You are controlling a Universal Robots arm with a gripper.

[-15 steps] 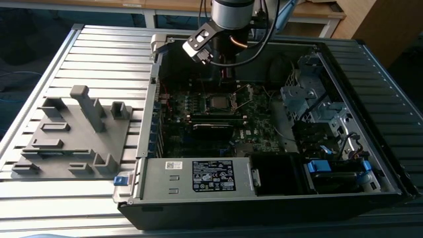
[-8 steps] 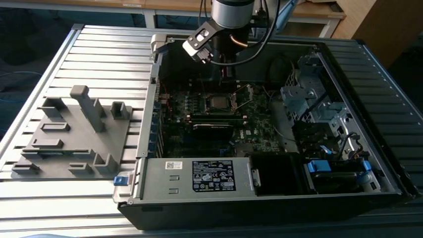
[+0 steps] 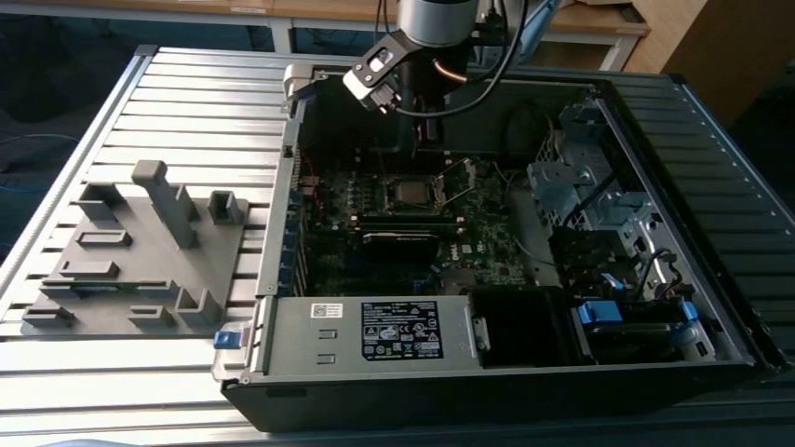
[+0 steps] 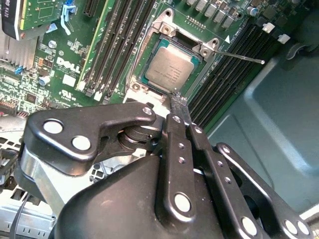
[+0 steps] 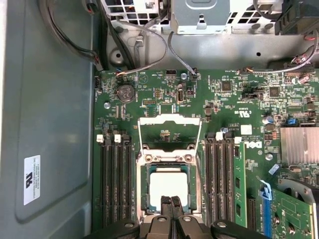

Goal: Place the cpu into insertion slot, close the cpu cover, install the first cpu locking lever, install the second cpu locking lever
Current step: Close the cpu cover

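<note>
The cpu [image 5: 168,185] lies flat in the insertion slot [image 5: 145,189] on the green motherboard, its silver top showing in both wrist views [image 4: 172,67]. The cpu cover [image 5: 169,120] stands open, swung away from the slot on the side far from my fingers. A thin locking lever [image 4: 239,56] sticks out free from one corner of the slot. My gripper [image 5: 172,201] is shut with nothing between its narrow fingers [image 4: 178,102], and the tips hover at the chip's edge. In the exterior view the gripper [image 3: 426,130] hangs inside the open case, above the cpu [image 3: 408,193].
Long black memory slots [image 5: 115,184] flank the socket on both sides. A finned heatsink [image 5: 299,144] and a blue-clipped card sit nearby. In the exterior view a grey fixture plate [image 3: 137,251] lies at the left, the power supply [image 3: 372,331] in front and a drive cage [image 3: 584,186] at the right.
</note>
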